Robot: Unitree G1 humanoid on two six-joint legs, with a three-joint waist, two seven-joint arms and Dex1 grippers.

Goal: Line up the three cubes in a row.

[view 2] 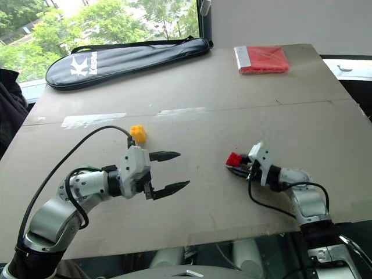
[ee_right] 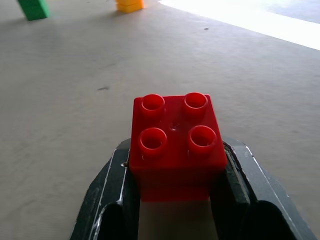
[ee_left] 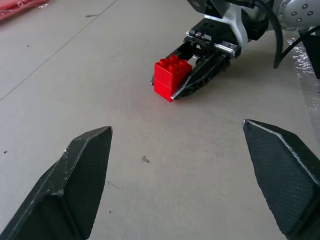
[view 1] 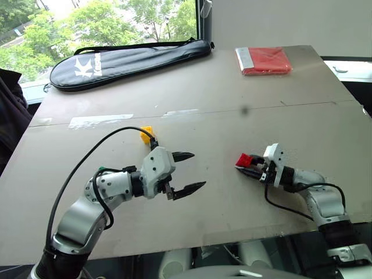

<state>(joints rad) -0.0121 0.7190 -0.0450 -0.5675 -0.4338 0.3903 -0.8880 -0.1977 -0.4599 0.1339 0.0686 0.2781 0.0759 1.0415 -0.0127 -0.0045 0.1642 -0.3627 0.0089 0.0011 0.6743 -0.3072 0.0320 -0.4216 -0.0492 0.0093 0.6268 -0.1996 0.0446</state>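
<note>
From where I stand, the right tool [view 1: 245, 165] is clamped on the red cube [ee_right: 176, 145], one finger pressed to each side of it, studs facing up. The cube sits low over the worktop [view 1: 232, 87], right of centre; whether it rests on the surface or hangs just above it I cannot tell. The left tool [view 1: 187, 172] hovers over the worktop's middle with its fingers well apart and nothing between them, pointing across toward the red cube.

The yellow cube [view 2: 138, 133] stands on the worktop just behind the left wrist, and the green cube [ee_right: 33, 8] stands near it, off to one side, in the right wrist view. Both are well apart from the red one. A flat red packet [view 1: 263, 60] and a black racket bag [view 1: 128, 61] lie at the far edge, out of the way.

So the step in hand looks like placing the red cube on the right side. The next move calls for setting it down close to where it is, then letting go without nudging it. The left arm lies close to the yellow and green pair.
</note>
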